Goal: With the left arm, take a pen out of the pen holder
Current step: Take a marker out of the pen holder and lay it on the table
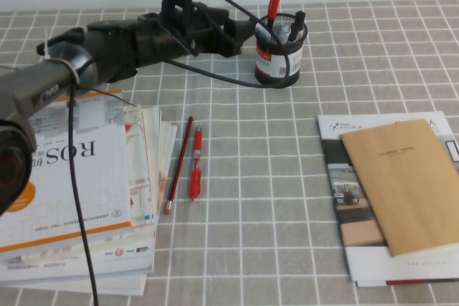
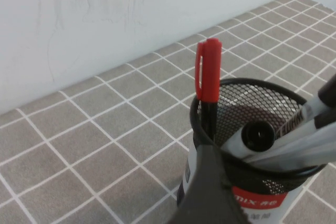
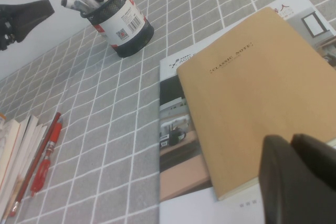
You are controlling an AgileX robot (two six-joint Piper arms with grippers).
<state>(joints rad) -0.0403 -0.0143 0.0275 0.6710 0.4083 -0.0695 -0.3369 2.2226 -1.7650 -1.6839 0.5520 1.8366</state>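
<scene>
Up at the far side of the grey tiled table [image 1: 251, 241], the left gripper [image 1: 242, 37] is stretched out level and sits just beside the pen holder [image 1: 280, 62], on that cup's left; whether it is parted or closed I cannot tell from any of the views. The pen holder is a black mesh cup with a white and red label, standing upright near the white wall. A red-capped pen [image 1: 273, 5] stands nearly upright in it against the rim on the side nearest the left gripper, its cap well above the mesh. Several grey and black markers [image 1: 292, 28] lean in the cup towards the other side. Nearer the robot, a second red pen [image 1: 195, 165] lies flat on the table, and a dark red pencil [image 1: 179, 165] lies close alongside it on the left. Both run roughly front to back. Just left of the pencil is a stack of books [image 1: 72, 198], fanned at its edges, with the left arm passing above its far corner. On the right side of the table a tan notebook [image 1: 405, 184] rests on top of a printed brochure [image 1: 344, 206], set slightly askew to it. The right gripper [image 3: 292, 139] is held back, short of the near edge of that notebook, its two pads pressed together with nothing between them.
</scene>
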